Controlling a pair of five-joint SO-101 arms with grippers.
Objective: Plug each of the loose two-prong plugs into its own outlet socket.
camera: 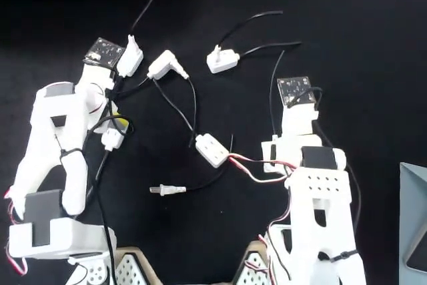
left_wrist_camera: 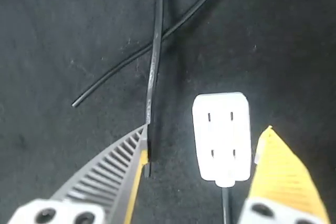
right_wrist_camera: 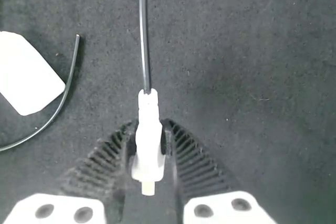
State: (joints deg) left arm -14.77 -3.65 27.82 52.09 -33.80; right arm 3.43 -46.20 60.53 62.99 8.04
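A white outlet socket (left_wrist_camera: pixel 221 137) with two pairs of slots lies face up between the grey and yellow fingers of my left gripper (left_wrist_camera: pixel 206 129), which is open around it without touching. From above, this socket (camera: pixel 130 58) lies left of the table's centre. My right gripper (right_wrist_camera: pixel 148 127) is shut on a white two-prong plug (right_wrist_camera: pixel 148 140), its black cable (right_wrist_camera: pixel 143 30) running straight ahead. Another two-prong plug (camera: pixel 167 190) lies loose near the front centre. More white sockets lie at the middle (camera: pixel 212 149) and far centre (camera: pixel 222 59).
Black cables (camera: pixel 177 108) cross the black cloth between the arms. A white plug body (camera: pixel 167 65) lies beyond the left socket, another white piece (camera: pixel 112 138) by the left arm. A grey bin (camera: pixel 413 218) stands at the right edge.
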